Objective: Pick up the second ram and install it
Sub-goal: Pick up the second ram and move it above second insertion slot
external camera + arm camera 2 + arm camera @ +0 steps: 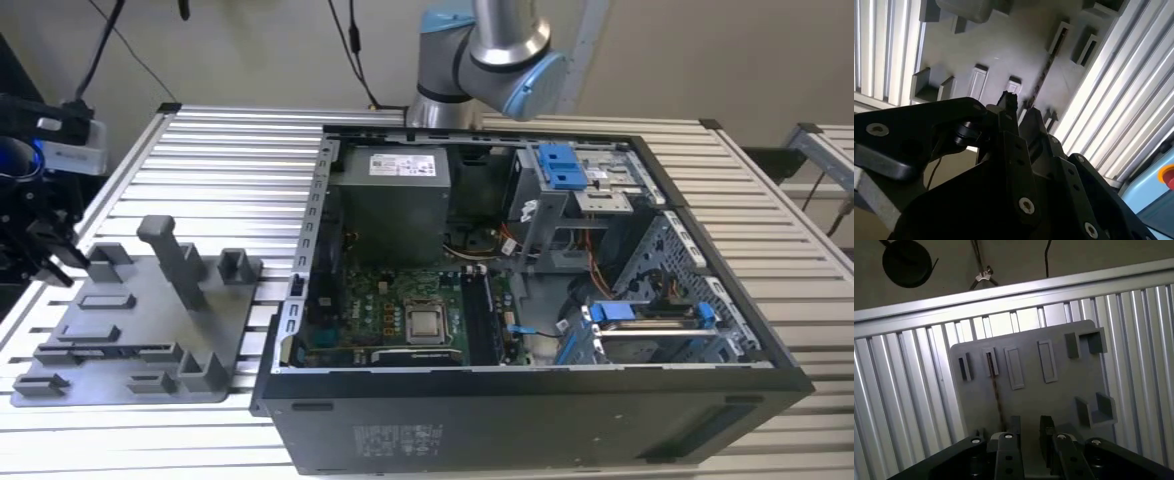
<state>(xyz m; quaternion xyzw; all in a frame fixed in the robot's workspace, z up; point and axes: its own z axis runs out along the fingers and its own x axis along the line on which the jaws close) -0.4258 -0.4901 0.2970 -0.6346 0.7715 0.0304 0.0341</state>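
At 9 o'clock from the computer case [534,420], in the exterior view, a grey fixture plate [147,330] is seen lying on the slatted table [227,150]. The second ram [114,352] is noted in the plate's long slot, toward the plate's 6 o'clock edge. In both wrist views the ram [996,390] is read as a thin dark line standing on edge [1040,82].

The gripper [1029,420] is positioned above the plate. Its fingers [1013,432] are parted by a narrow gap, and nothing is held between them. The ram's line is seen to run toward one finger rather than through the gap. No contact is observed.

Handling, as judged:
- The stick is expected to be light, stiff and thin, and easily damaged at its chips and edge contacts.
- A hold across the two flat faces, near mid-length and on the exposed upper edge, is judged safest.
- Little squeeze should be needed. The smooth board could slip or tilt if it is gripped off-centre.

Case contents, listed left to right:
- A grey power supply [387,190] is seated at 11 o'clock.
- The green motherboard [387,300] lies at 7 o'clock, with the processor socket [427,322] on it.
- The memory slots [478,320] sit just at the socket's 3 o'clock. Whether a stick is seated there cannot be told.
- Blue drive latches [567,165] are seen at 1 o'clock.
- A drive cage [654,330] is seen at 4 o'clock.
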